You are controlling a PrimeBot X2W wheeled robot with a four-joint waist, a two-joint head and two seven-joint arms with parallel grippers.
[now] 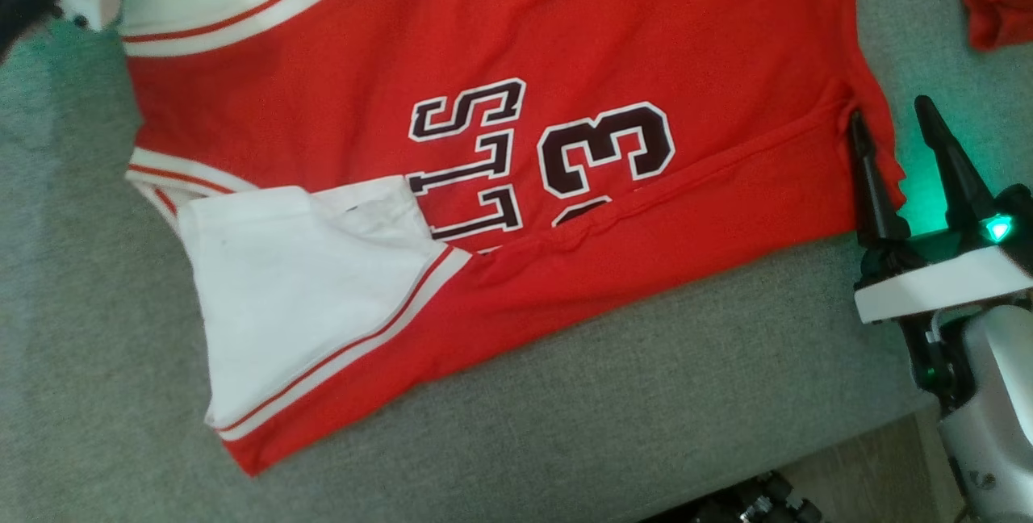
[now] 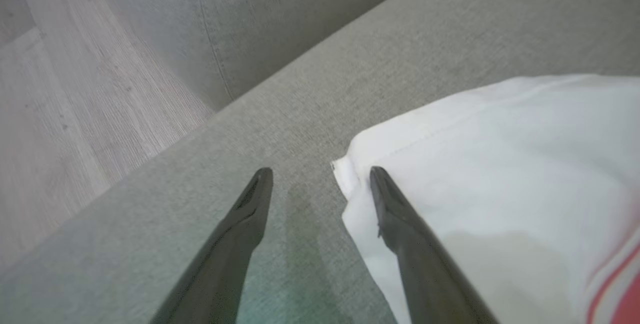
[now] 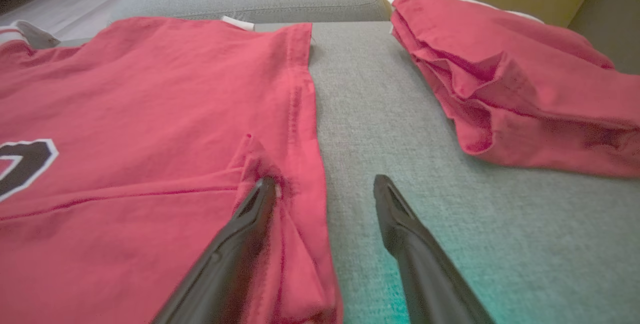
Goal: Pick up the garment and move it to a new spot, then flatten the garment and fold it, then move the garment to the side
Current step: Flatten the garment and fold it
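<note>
Red jersey (image 1: 565, 39) lies spread on a grey couch (image 1: 646, 394), near edge folded over. Right claw (image 1: 889, 108) and left claw (image 2: 321, 171), wide and empty, straddle its ends; folding seems underway, pinching next.

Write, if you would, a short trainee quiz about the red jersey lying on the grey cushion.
1. True or false: the right gripper stands open at the hem corner of the red fabric jersey with dark numerals.
2. Which colour is the sleeve at the left gripper? A red; B white; C grey.
3. Fill in: in the right wrist view, a bundled second red garment lies on the grey fabric cushion to the ___ of the jersey.
Key: 1 true; 2 B; 3 right.
</note>
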